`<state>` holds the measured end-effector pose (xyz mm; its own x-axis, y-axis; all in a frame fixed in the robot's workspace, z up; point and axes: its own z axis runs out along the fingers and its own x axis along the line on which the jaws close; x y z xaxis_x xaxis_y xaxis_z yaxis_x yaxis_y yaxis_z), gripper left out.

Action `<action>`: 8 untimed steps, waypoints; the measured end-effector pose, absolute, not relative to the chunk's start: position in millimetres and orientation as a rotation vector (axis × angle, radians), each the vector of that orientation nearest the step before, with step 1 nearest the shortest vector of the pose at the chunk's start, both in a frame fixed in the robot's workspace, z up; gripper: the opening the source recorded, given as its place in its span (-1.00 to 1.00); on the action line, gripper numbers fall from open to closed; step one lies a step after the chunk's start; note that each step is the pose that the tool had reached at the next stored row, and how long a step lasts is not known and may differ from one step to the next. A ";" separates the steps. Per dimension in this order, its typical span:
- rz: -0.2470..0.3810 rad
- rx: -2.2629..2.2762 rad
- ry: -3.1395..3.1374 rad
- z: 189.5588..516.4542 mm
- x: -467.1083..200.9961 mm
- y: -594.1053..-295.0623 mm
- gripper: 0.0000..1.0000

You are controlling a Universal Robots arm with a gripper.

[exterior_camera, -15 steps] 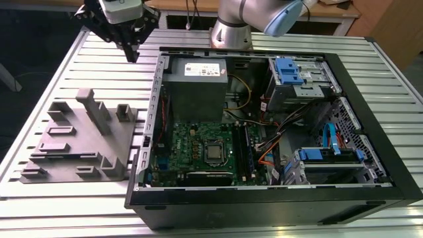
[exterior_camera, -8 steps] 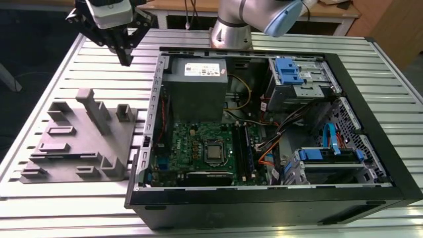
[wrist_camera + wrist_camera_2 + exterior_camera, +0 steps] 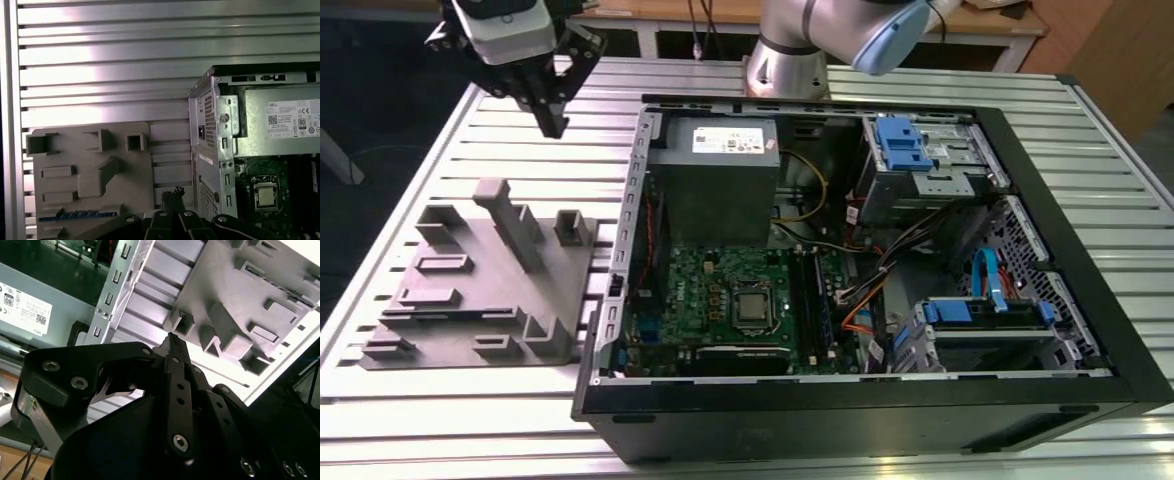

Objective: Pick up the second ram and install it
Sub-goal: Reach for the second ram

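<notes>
Blue thin ram, grey moulded tray

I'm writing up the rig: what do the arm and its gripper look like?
The arm is silver-grey tubing with a light-blue joint cap. The gripper has a pale grey-white body and black linkage fingers, fastened with hex screws.

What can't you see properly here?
Ram: first wrist view, just a thin blue edge in the tray; the gripper covers part.
Slots: exterior view, too small to tell which are filled.
Tray: second wrist view, cut off by the picture's edge.
</notes>
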<state>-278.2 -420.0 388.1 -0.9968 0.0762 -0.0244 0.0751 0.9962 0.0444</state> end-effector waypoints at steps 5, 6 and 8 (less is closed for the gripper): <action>0.068 0.118 3.113 387.6 -291.3 -421.6 -0.86; 0.068 0.118 3.112 387.4 -293.9 -421.9 -0.86; 0.068 0.118 3.112 387.2 -299.0 -422.6 -0.86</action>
